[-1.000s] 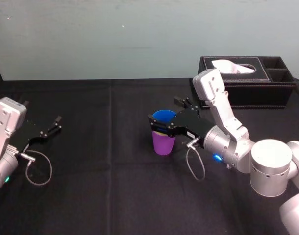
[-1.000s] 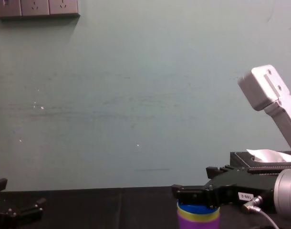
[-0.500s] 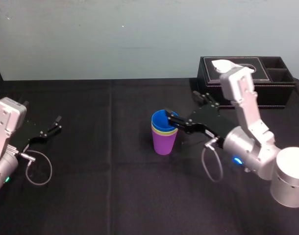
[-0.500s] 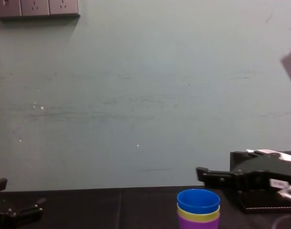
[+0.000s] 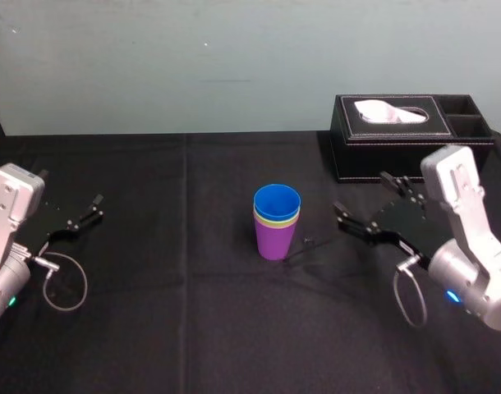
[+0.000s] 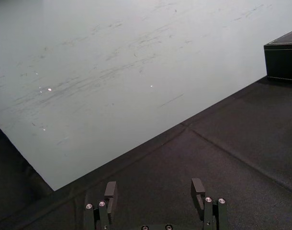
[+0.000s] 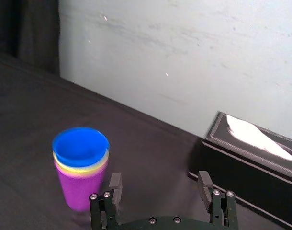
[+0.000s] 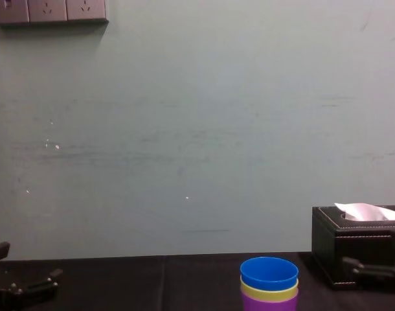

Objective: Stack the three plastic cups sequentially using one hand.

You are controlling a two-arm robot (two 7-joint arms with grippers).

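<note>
Cups [image 5: 276,222] nested, so stack self-supports w/o grip; R gripper [image 5: 363,195] near it, jaws apart, empty. L gripper [image 6: 154,184] parked, jaws apart.

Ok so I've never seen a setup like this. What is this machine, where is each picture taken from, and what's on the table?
This is a robot with two arms, each ending in a black two-fingered gripper. One picture looks down from its head, one looks across the table from its chest, and one comes from a camera on each wrist. On the black-clothed table, the three plastic cups stand nested in one stack: the purple cup at the bottom, the yellow-green cup inside it showing as a thin band, and the blue cup on top. The right gripper hovers to the stack's right, open, holding nothing and clear of the cups. The left gripper is parked far left, also open. At the back right sits a black tissue box.
</note>
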